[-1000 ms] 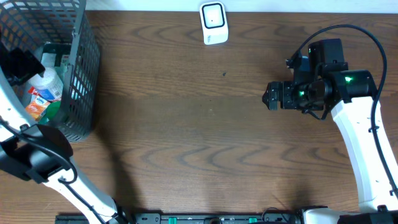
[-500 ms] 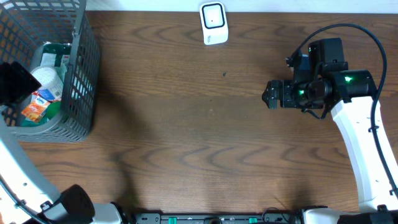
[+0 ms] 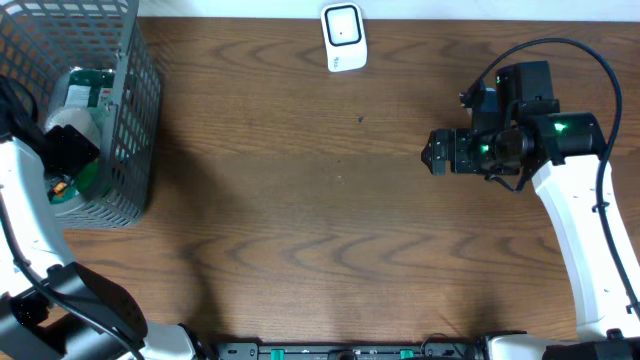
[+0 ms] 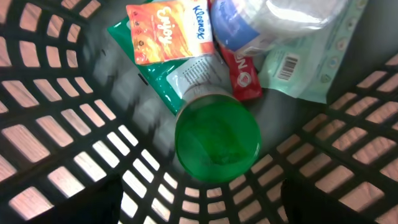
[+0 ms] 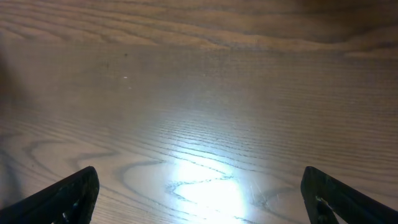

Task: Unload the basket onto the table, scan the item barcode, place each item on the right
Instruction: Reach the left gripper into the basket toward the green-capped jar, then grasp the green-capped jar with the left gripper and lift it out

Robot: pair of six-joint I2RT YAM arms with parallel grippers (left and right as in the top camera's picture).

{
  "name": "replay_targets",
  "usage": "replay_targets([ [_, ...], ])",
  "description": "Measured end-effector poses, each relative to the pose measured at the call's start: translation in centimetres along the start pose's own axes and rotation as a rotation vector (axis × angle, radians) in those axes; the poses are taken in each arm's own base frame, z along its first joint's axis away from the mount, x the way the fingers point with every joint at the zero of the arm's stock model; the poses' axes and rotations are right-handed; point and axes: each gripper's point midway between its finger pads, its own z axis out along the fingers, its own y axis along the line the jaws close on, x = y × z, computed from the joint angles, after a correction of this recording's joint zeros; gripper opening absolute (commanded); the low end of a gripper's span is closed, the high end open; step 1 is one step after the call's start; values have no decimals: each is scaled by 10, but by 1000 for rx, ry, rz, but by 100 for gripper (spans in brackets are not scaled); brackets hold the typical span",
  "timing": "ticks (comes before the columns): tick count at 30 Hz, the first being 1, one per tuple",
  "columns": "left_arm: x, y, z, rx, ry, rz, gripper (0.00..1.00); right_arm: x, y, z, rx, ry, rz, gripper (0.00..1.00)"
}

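Note:
A grey mesh basket (image 3: 135,120) at the far left of the table holds the items. My left gripper (image 3: 65,150) hangs open inside it, empty, its dark fingers (image 4: 93,205) spread on either side of a green-lidded can (image 4: 217,138) lying just ahead of them. Behind the can are an orange Kleenex pack (image 4: 171,31), a red packet (image 4: 244,74), a clear bottle (image 4: 292,15) and a pale green pouch (image 4: 305,62) with a barcode showing. The white scanner (image 3: 343,37) stands at the table's back edge. My right gripper (image 3: 432,155) is open over bare wood, holding nothing.
The basket's walls (image 4: 56,124) close round the left gripper on all sides. Brown wooden table (image 3: 300,200) stretches between the basket and the right arm. In the right wrist view only bright wood (image 5: 199,180) lies between the fingers.
My left arm has swung and its gripper has moved right and down into the basket, over the items. The right arm has not moved.

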Motion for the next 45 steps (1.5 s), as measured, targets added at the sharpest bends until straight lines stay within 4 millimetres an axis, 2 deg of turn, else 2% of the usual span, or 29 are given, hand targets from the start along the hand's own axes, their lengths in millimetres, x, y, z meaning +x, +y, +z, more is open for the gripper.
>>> replay_targets([
  [4, 0, 1, 23, -1, -34, -23, 82, 0, 0, 0, -1, -1, -1, 99],
  [7, 9, 3, 43, -7, -26, -42, 82, 0, 0, 0, -1, -1, 0, 99],
  [11, 15, 2, 57, 0, -29, -57, 82, 0, 0, 0, -1, 0, 0, 99],
  [16, 6, -2, 62, 29, -84, -77, 82, -2, 0, 0, -2, -9, -2, 99],
  [29, 9, -9, 60, 81, -85, -101, 82, -3, 1, 0, -3, -12, -3, 99],
  [36, 0, -14, 31, 124, -161, -102, 82, -3, 1, 0, -3, -12, -3, 99],
  [39, -5, -11, 25, 113, -183, -105, 82, -3, 1, 0, -3, -12, -3, 99],
  [45, -3, -2, 32, 55, -173, -122, 82, -3, 1, 0, -3, -12, -3, 99],
])
